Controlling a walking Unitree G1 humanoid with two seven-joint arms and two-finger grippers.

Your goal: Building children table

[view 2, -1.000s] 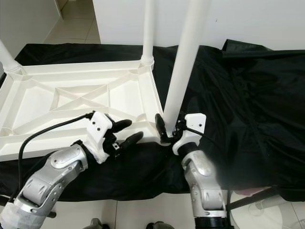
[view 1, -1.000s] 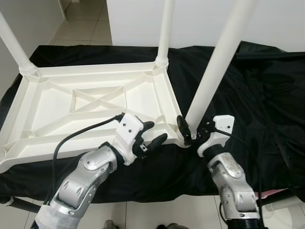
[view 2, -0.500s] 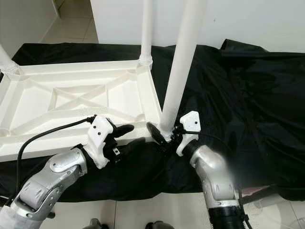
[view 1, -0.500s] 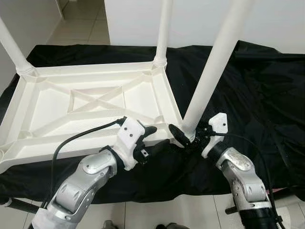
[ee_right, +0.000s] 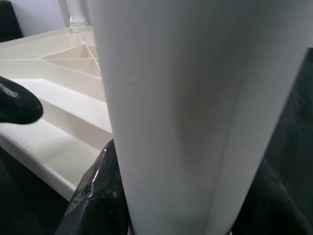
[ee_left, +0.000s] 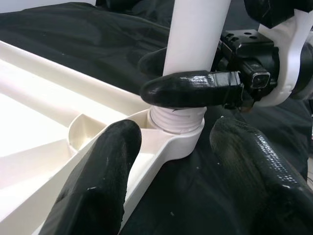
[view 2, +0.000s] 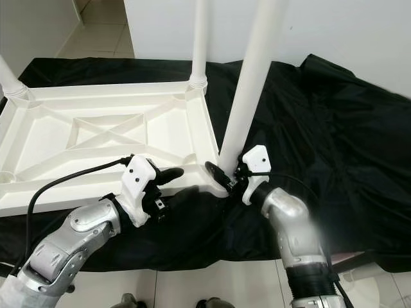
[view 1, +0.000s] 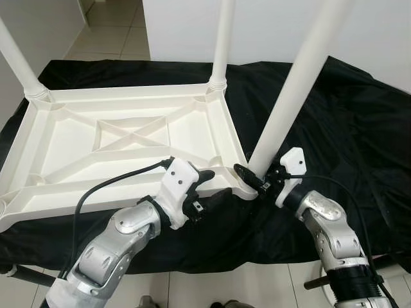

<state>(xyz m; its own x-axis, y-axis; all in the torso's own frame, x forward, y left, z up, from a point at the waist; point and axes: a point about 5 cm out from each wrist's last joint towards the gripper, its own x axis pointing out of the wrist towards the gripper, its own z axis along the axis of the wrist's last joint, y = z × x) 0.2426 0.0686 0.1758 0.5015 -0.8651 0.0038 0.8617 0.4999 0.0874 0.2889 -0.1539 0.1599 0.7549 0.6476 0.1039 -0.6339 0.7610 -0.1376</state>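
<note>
Head view: the upturned white table (view 1: 115, 138) lies on a black cloth (view 1: 359, 122). The right gripper (view 1: 252, 180) clamps the near-corner leg (view 1: 292, 96) at its base. Left wrist view: the left gripper (ee_left: 183, 161) is spread wide, just short of the table's corner socket. Right wrist view: black fingers (ee_right: 98, 196) hug the leg.

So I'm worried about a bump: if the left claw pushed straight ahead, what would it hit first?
Probably the right gripper's finger around the leg, just ahead of the left claw's open fingers.
</note>
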